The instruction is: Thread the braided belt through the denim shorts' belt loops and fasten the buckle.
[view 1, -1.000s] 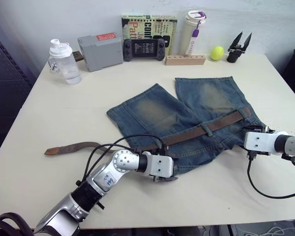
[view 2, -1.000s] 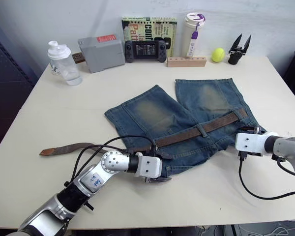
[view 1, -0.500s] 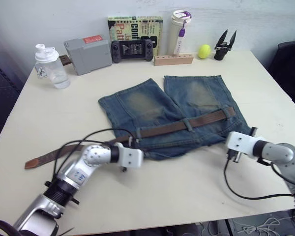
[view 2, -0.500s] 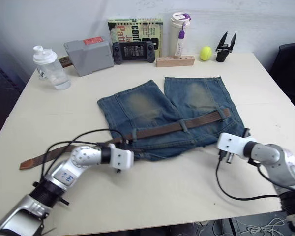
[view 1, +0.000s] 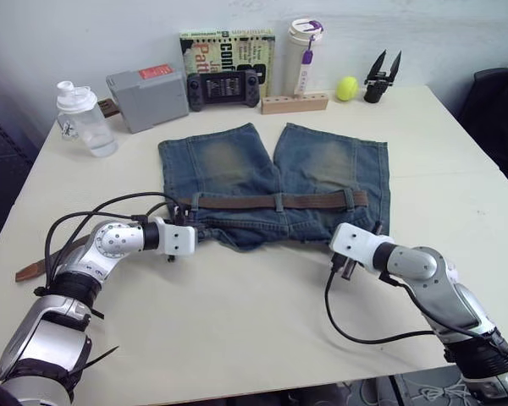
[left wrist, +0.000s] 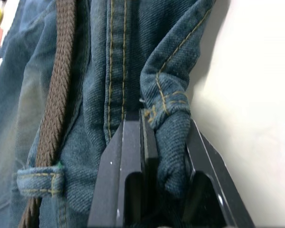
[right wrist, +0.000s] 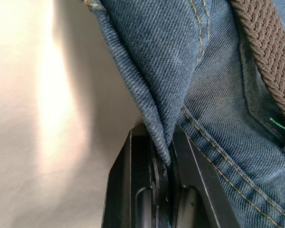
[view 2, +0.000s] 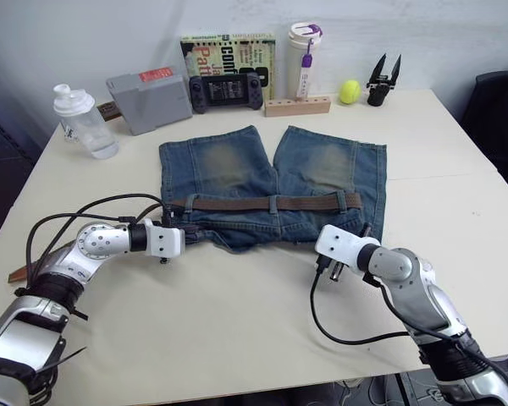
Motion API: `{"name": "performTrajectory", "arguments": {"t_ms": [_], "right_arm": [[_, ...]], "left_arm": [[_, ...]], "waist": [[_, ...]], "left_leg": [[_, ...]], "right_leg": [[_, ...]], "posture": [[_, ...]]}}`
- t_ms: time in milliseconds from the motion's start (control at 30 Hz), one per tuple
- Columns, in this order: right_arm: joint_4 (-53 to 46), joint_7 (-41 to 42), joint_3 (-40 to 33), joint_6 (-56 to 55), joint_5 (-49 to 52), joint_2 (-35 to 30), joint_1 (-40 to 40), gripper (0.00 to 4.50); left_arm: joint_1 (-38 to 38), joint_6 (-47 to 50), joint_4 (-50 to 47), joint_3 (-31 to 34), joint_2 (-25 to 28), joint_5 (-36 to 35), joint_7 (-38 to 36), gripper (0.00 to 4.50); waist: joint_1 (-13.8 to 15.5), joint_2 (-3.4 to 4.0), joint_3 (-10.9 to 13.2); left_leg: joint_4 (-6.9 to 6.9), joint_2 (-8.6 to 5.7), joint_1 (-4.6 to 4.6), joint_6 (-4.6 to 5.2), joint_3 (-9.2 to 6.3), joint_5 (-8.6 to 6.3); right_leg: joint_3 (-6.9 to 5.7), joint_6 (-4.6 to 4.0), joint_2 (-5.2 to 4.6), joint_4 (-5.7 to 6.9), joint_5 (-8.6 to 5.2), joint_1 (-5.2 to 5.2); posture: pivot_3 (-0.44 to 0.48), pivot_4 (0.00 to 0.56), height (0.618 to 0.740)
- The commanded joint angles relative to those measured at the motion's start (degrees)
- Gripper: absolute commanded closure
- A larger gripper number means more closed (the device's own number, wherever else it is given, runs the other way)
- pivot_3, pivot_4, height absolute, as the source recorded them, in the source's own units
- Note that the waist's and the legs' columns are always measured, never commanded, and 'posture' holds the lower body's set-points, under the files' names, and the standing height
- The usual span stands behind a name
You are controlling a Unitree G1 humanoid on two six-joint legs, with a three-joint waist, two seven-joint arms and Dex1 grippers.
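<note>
Both grippers are pinching the waistband of the denim shorts (view 1: 271, 182) in the frame's centre.

The left gripper (left wrist: 156, 142) is clamping a rolled fold of thick stitched denim; the right gripper (right wrist: 164, 156) is squeezing a thin twill edge. The braided belt (view 1: 275, 201), woven brown, is lying straight under the belt loops (view 1: 278, 202), its tail trailing to the lower left. The smooth beige table (view 1: 262, 330) is giving open room along the near edge.

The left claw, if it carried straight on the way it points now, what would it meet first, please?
The denim shorts: the left claw is already shut on a fold of their edge, with more denim directly beyond.
</note>
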Motion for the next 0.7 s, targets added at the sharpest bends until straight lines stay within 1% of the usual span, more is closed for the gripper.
{"name": "performTrajectory", "arguments": {"t_ms": [33,133,267,367,533,600,633,667,700], "right_arm": [[0.6,1.8,1.7,0.2,-0.2,-0.8,1.8,4.5],[2.0,1.3,1.6,-0.5,-0.5,-0.6,1.2,4.5],[4.7,0.2,1.9,-2.2,-1.5,-0.5,-0.3,4.5],[7.6,-0.7,2.0,-4.1,-2.1,-0.6,-1.8,4.5],[12.0,-1.9,2.3,-6.9,-2.6,-0.5,-4.2,4.5],[13.4,-2.1,2.7,-7.8,-2.9,-0.5,-5.0,4.5],[13.7,-1.9,2.6,-8.1,-2.6,-0.4,-5.2,4.5],[13.7,-1.8,2.5,-8.1,-2.2,-0.2,-5.4,4.5],[13.6,-1.7,2.5,-8.1,-2.0,-0.1,-5.4,4.5]], "left_arm": [[4.8,1.0,5.2,-1.2,1.8,2.5,-3.6,4.32],[6.9,2.1,3.6,-0.3,1.2,0.8,-4.8,4.32],[10.0,7.0,-1.1,2.2,0.7,-3.3,-7.7,4.32],[14.6,12.1,-8.6,3.9,1.9,-7.6,-11.8,4.32],[20.2,18.7,-17.6,6.6,3.0,-10.4,-12.3,4.32],[21.1,19.8,-18.8,7.1,2.9,-10.3,-12.0,3.34],[21.2,19.6,-18.5,7.4,2.7,-9.6,-10.8,3.14],[21.1,19.7,-18.1,7.7,2.6,-9.0,-10.0,2.69],[21.1,19.8,-17.9,8.0,2.5,-8.7,-9.5,2.33]], "waist": [[0.0,0.06,0.0],[-0.1,0.11,-0.1],[-0.8,0.21,-0.2],[-1.3,0.2,-0.2],[-1.3,0.16,-0.2],[-1.2,0.16,-0.2],[-1.1,0.16,-0.2],[-1.1,0.16,-0.2],[-1.1,0.16,-0.2]], "left_leg": [[-0.03,0.0,0.02,0.0,0.01,0.0],[-0.11,-0.03,0.03,-0.01,0.05,-0.01],[-0.26,-0.04,0.13,-0.01,0.16,-0.01],[-0.27,0.0,0.15,-0.02,0.18,-0.01],[-0.25,0.14,0.17,-0.03,0.14,-0.01],[-0.24,0.11,0.18,-0.03,0.13,-0.02],[-0.24,0.1,0.17,-0.03,0.12,-0.02],[-0.24,0.08,0.17,-0.02,0.11,-0.02],[-0.24,0.08,0.17,-0.02,0.11,-0.02]], "right_leg": [[0.0,-0.02,0.0,0.0,-0.01,-0.01],[-0.01,-0.05,0.04,-0.01,-0.03,-0.04],[-0.01,-0.07,0.05,-0.03,-0.05,-0.05],[0.01,-0.07,0.04,-0.05,-0.05,-0.04],[0.01,-0.07,-0.07,-0.03,-0.05,-0.02],[0.01,-0.07,-0.11,-0.02,-0.05,-0.01],[0.01,-0.07,-0.13,-0.03,-0.05,-0.01],[0.01,-0.07,-0.15,-0.03,-0.05,-0.01],[0.0,-0.07,-0.16,-0.03,-0.05,-0.01]], "posture": [[0.0,0.15,0.731],[0.0,0.15,0.731],[0.0,0.15,0.731],[0.0,0.15,0.731],[0.0,0.15,0.731],[0.0,0.15,0.731],[0.0,0.15,0.731],[0.0,0.15,0.731],[0.0,0.15,0.731]]}}
